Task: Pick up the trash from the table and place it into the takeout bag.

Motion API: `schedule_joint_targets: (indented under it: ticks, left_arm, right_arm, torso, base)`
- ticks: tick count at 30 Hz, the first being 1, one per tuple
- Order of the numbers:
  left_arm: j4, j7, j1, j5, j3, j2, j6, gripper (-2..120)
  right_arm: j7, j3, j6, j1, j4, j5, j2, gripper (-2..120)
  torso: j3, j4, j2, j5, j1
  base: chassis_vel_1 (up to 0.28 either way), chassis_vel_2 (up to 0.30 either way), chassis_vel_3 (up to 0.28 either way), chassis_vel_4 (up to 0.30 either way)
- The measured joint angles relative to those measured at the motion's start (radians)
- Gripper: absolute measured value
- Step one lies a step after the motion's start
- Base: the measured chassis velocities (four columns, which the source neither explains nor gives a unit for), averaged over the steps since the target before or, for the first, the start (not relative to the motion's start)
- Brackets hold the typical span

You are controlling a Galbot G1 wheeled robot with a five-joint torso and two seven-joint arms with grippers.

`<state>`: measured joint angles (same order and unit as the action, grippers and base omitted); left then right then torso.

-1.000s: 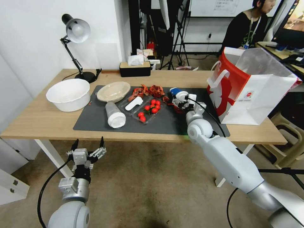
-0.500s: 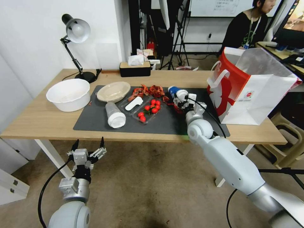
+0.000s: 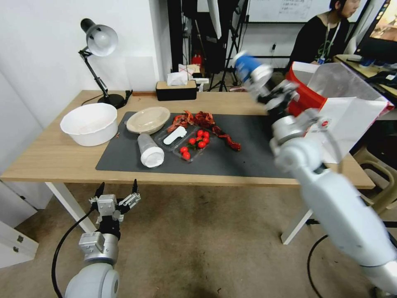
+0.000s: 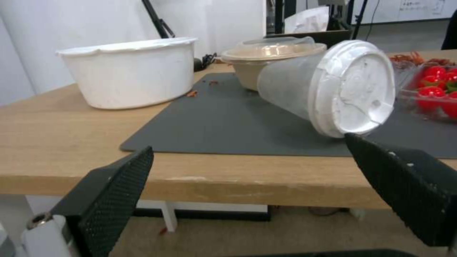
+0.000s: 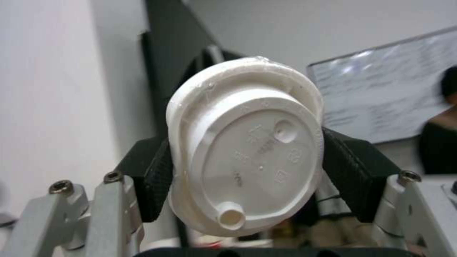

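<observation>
Right claw [image 3: 264,89] clamped across the blue white-lidded cup [image 3: 249,68], raised beside the takeout bag [image 3: 331,120]. Best released only once squarely over the bag mouth just beyond (lid already squashed). Left claw [image 3: 116,191] apart, just in front of the counter [image 3: 53,157] edge.

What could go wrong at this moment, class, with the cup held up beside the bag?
1. The right gripper squeezes the blue white-lidded cup hard enough to deform its lid; it might pop off.
2. The cup hangs short of the takeout bag opening; released now, it would likely hit the table.
</observation>
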<state>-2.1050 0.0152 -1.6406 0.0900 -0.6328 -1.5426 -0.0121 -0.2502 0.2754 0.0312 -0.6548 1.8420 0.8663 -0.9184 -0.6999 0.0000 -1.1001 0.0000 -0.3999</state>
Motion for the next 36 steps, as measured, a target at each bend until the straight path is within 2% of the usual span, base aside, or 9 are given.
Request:
schedule_joint_targets:
  ticks: [2, 5, 11, 15, 21, 23, 25, 30, 36]
  left_arm:
    - [-0.001, 0.000, -0.001, -0.002, 0.002, -0.001, 0.000, 100]
    - [-0.002, -0.001, -0.004, -0.010, 0.007, -0.003, -0.001, 100]
    - [-0.010, -0.001, -0.007, -0.017, 0.014, -0.005, -0.004, 100]
    - [-0.016, -0.001, -0.012, -0.019, 0.015, -0.006, -0.004, 100]
    - [-0.025, -0.001, -0.020, -0.018, 0.005, -0.003, -0.007, 100]
    - [-0.029, -0.001, -0.023, -0.018, 0.002, -0.002, -0.007, 100]
    - [-0.030, -0.001, -0.024, -0.018, 0.002, -0.002, -0.007, 100]
    - [-0.036, -0.001, -0.026, -0.020, 0.003, -0.004, -0.008, 100]
    - [-0.037, -0.001, -0.027, -0.028, 0.004, -0.005, -0.008, 100]
  right_arm:
    - [-0.022, 0.037, -0.020, 0.000, 0.005, -0.014, 0.024, 67]
    - [-0.124, 0.115, -0.115, 0.002, 0.006, -0.055, 0.072, 67]
    - [-0.306, 0.146, -0.272, 0.004, 0.006, -0.061, 0.099, 67]
    - [-0.390, 0.144, -0.353, 0.001, 0.005, -0.056, 0.084, 67]
    - [-0.410, 0.138, -0.382, 0.002, 0.004, -0.059, 0.068, 67]
    - [-0.412, 0.136, -0.385, 0.003, 0.003, -0.060, 0.064, 78]
    - [-0.412, 0.135, -0.386, 0.003, 0.003, -0.060, 0.063, 79]
    - [-0.412, 0.136, -0.389, -0.005, 0.004, -0.062, 0.063, 98]
    - [-0.393, 0.146, -0.354, -0.007, 0.007, -0.048, 0.067, 100]
  torso:
    - [0.000, -0.0004, 0.000, 0.0001, 0.000]
    - [0.000, -0.0001, 0.000, 0.0003, 0.000]
    - [0.000, -0.0002, 0.000, 0.0001, 0.000]
    - [0.000, 0.0001, 0.000, 0.0001, 0.000]
    - [0.000, 0.0002, 0.000, 0.0000, 0.000]
    - [0.000, 0.0002, 0.000, -0.0001, 0.000]
    - [0.000, 0.0002, 0.000, -0.0001, 0.000]
    - [0.000, 0.0000, 0.000, -0.0001, 0.000]
    - [0.000, -0.0002, 0.000, 0.0000, 0.000]
  base:
    - [0.000, 0.000, 0.000, 0.000]
    - [0.000, 0.000, 0.000, 0.000]
    - [0.000, 0.000, 0.000, 0.000]
    - [0.000, 0.000, 0.000, 0.000]
    - [0.000, 0.000, 0.000, 0.000]
    - [0.000, 0.000, 0.000, 0.000]
    - [0.000, 0.000, 0.000, 0.000]
    - [0.000, 0.000, 0.000, 0.000]
    - [0.000, 0.000, 0.000, 0.000]
